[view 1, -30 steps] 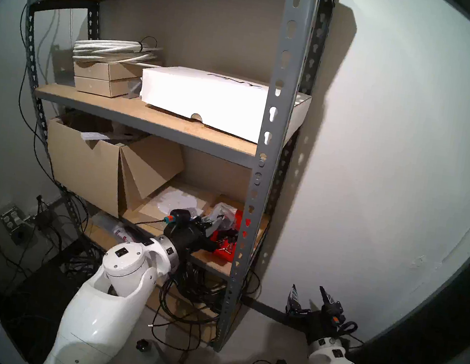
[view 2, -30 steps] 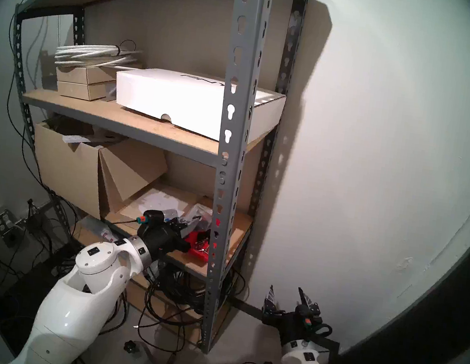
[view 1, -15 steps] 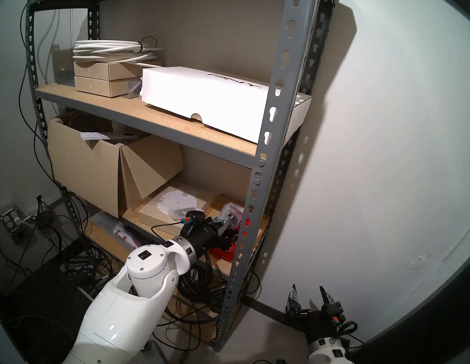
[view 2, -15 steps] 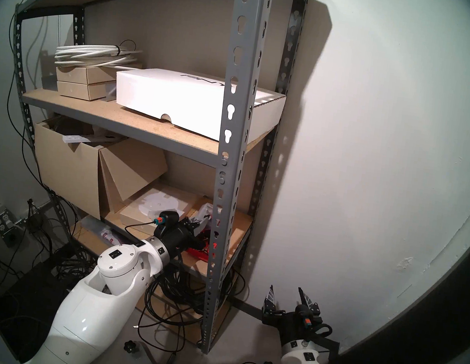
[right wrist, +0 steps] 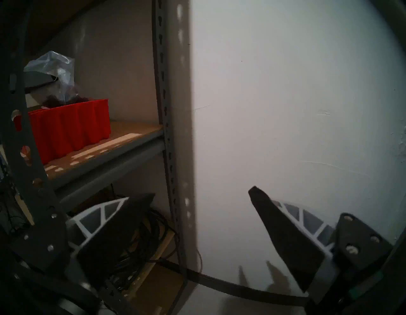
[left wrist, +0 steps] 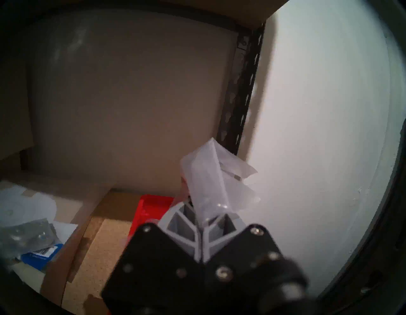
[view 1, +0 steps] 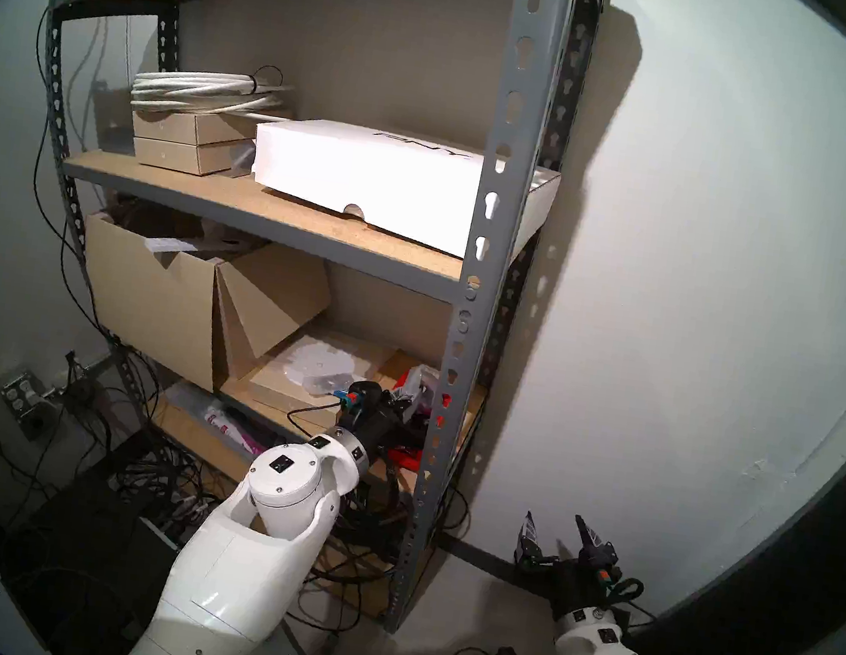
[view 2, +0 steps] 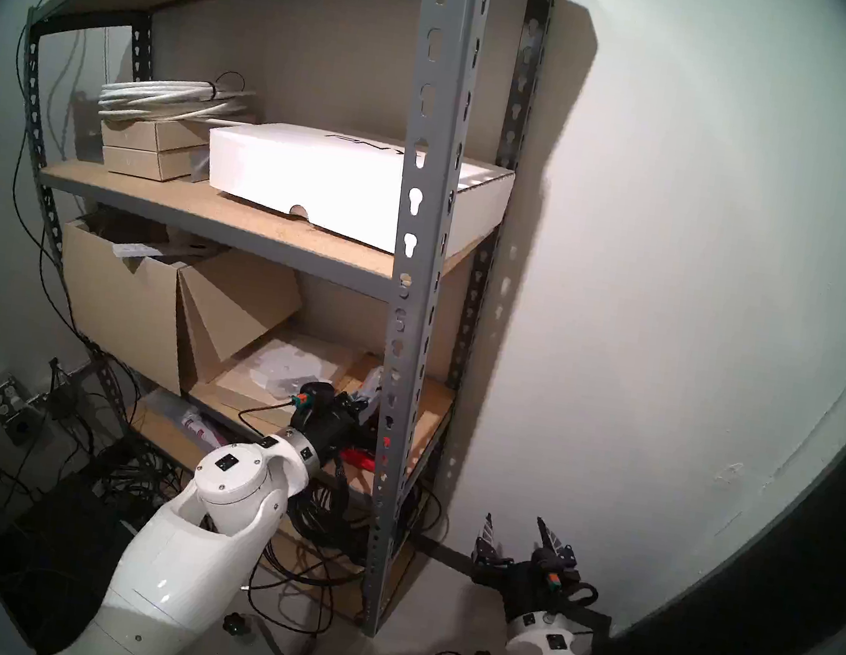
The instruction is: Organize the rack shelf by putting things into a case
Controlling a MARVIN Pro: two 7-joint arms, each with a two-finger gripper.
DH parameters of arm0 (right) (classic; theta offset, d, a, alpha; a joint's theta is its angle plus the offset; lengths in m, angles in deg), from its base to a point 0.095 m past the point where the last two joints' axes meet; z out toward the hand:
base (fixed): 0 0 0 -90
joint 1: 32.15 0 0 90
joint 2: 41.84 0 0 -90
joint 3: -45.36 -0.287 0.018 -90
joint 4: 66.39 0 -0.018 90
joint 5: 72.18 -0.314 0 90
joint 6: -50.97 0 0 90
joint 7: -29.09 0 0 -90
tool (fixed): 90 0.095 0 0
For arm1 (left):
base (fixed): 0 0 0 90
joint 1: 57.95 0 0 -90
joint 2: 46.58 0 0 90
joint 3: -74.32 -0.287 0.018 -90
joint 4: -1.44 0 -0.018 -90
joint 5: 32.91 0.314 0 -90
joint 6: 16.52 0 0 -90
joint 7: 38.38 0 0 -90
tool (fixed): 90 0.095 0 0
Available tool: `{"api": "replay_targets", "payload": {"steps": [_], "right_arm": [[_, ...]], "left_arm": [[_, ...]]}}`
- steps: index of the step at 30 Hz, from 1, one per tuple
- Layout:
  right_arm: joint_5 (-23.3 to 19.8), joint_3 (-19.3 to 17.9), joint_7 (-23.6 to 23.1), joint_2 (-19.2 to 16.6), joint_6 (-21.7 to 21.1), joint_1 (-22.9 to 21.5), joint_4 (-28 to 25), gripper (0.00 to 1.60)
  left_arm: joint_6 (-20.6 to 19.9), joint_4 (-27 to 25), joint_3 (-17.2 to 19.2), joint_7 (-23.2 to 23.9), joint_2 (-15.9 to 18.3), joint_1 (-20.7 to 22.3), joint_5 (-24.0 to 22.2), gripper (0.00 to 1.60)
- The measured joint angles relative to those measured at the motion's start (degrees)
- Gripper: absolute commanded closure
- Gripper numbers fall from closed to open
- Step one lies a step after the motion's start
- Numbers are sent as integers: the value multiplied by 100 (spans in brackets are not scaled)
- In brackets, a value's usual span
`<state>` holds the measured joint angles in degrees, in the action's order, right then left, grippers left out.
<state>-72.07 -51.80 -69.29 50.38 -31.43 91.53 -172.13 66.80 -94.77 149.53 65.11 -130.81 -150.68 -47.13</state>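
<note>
The grey rack shelf fills the head views. On its lower board stands the red case, also in the left wrist view, with dark parts in it. My left gripper reaches in over the case, shut on a crinkly clear bag that sticks up from its fingers. From the head view the bag shows behind the front upright. Another clear bag lies on the flat tan box to the left. My right gripper is open and empty, low beside the rack.
A flat tan box with a white disc and a big open cardboard box share the lower board. A blue-and-white card lies under the loose bag. A white PNY box sits above. Tangled cables fill the bottom shelf.
My left arm has moved right and deeper into the shelf, carrying the bag over the red case. The right arm has stayed where it was.
</note>
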Motion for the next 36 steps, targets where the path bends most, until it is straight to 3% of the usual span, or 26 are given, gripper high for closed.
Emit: {"api": "replay_targets", "payload": {"steps": [5,14,17,21,24,30,33,36], "right_arm": [[0,0,0,0,0,0,0,0],[0,0,0,0,0,0,0,0],[0,0,0,0,0,0,0,0],[0,0,0,0,0,0,0,0],[0,0,0,0,0,0,0,0],[0,0,0,0,0,0,0,0],[0,-1,0,-1,0,-2,0,0],[0,0,0,-1,0,-2,-1,0]], "left_arm": [[34,59,-35,1,0,55,70,99],[97,70,-152,36,-9,106,181,84],[101,47,-169,46,-9,107,203,50],[101,3,-171,47,-1,99,219,46],[102,-22,-159,35,3,82,213,28],[104,-149,-50,34,53,37,138,27],[105,-248,22,74,107,-28,92,17],[96,-392,89,137,173,-139,31,20]]}}
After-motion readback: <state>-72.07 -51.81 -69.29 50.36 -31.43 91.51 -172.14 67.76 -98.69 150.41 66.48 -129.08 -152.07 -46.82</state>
